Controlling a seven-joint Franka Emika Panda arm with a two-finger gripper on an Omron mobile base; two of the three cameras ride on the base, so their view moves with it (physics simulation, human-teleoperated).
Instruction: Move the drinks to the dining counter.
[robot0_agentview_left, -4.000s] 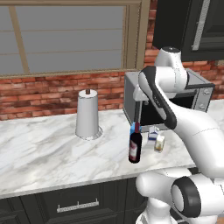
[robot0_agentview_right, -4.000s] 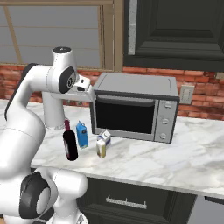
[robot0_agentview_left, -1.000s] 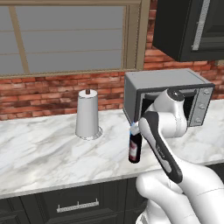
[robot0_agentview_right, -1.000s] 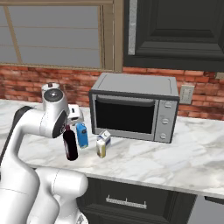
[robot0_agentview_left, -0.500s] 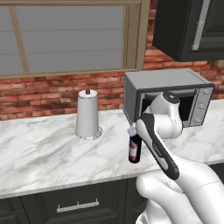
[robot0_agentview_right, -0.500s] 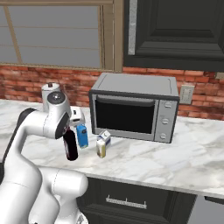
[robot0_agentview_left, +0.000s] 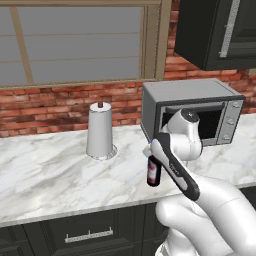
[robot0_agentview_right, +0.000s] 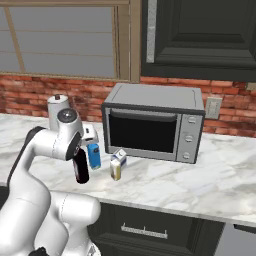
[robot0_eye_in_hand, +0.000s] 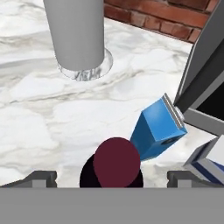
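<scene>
Hovering spread over the wine bottle (robot0_eye_in_hand: 116, 162), blue carton (robot0_eye_in_hand: 156, 130) at its 1 o'clock, the gripper (robot0_eye_in_hand: 112, 177) must descend and close.

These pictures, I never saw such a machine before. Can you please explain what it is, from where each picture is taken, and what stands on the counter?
It is a white robot arm in a simulated kitchen. Two cameras ride behind it, left and right; a third sits on its hand and looks down.

On the marble counter stand a wine bottle, a blue carton, a small pale-yellow jar, a paper towel roll and a toaster oven.

The end effector is open and holds nothing. In the hand view its two tips sit on either side of the bottle's red cap.
</scene>
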